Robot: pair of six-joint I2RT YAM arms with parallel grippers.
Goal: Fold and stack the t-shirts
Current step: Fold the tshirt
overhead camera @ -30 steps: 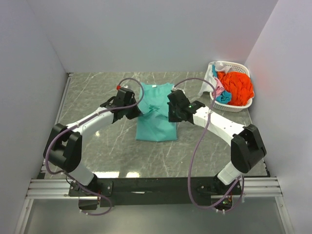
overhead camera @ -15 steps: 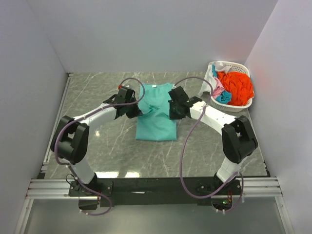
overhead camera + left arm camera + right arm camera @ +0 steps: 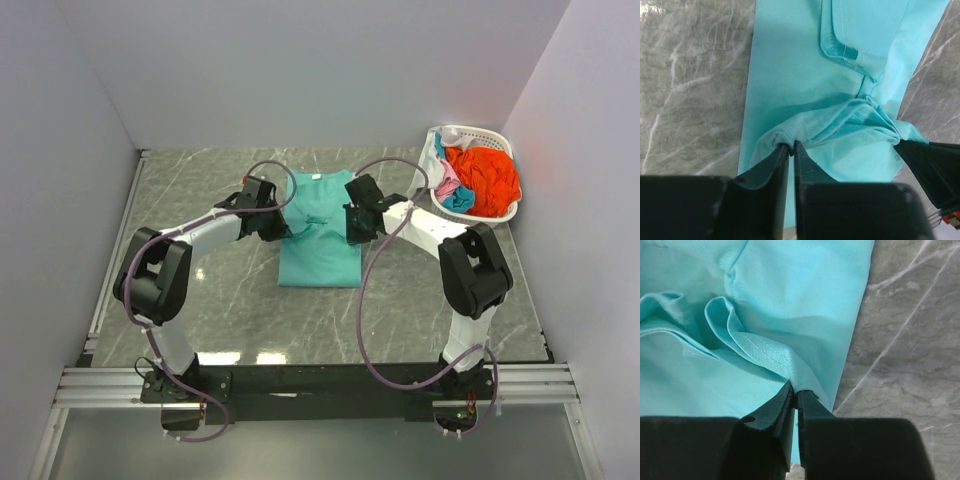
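Over the last second both arms have carried their pinched cloth a little farther toward twelve o'clock. The left gripper (image 3: 791, 146) is easing open on a bunched fold of the teal t-shirt (image 3: 320, 260), and the right gripper (image 3: 796, 391) grips the opposite edge tightly. The shirt lies mid-table (image 3: 200, 290), its fold seemingly half made. The other t-shirts (image 3: 485, 175) wait in the basket (image 3: 500, 217) at two o'clock.

Your t-shirt (image 3: 320, 255) lies mid counter (image 3: 200, 190), left hand (image 3: 284, 230) on its 9 o'clock edge, right hand (image 3: 352, 232) on its 3 o'clock edge; the basket (image 3: 470, 132) holding other t-shirts (image 3: 485, 178) sits at 2 o'clock.
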